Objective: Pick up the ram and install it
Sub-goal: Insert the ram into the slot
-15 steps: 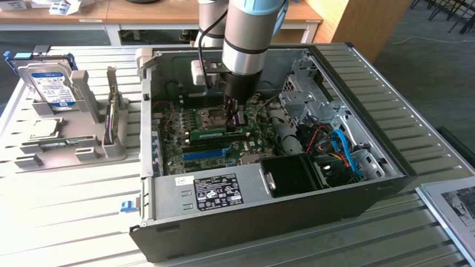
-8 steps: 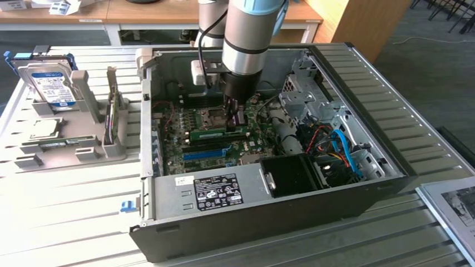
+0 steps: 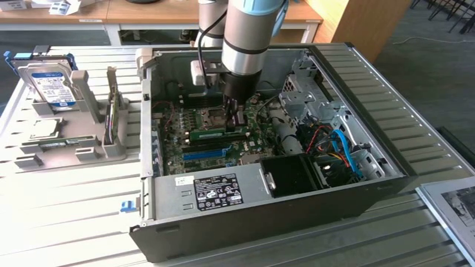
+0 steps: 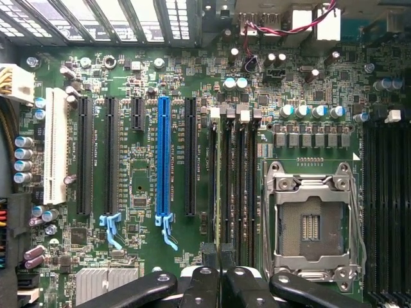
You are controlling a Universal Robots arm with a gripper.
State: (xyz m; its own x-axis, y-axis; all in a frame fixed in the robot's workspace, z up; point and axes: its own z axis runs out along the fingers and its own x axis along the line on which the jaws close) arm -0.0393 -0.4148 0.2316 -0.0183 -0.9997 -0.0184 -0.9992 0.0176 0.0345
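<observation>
- Slatted pale metal table (image 3: pixel 74 217) carries the open black computer case (image 3: pixel 260 222), and my arm stands down inside it.
- Black two-fingered gripper (image 3: pixel 235 127) has its fingers drawn together, clamped, I think, on the thin green ram stick (image 3: pixel 208 133); the contact itself is hard to make out.
- That stick sits low over the green motherboard (image 4: pixel 141 179), stretching from the fingers toward the exterior view's left.
- Its long axis runs parallel to the narrow black memory slots (image 4: pixel 237 179) and the long blue slot (image 4: pixel 163 154).

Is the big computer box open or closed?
Open. The computer case has no side cover, so the green motherboard and the cables inside are showing.
</observation>
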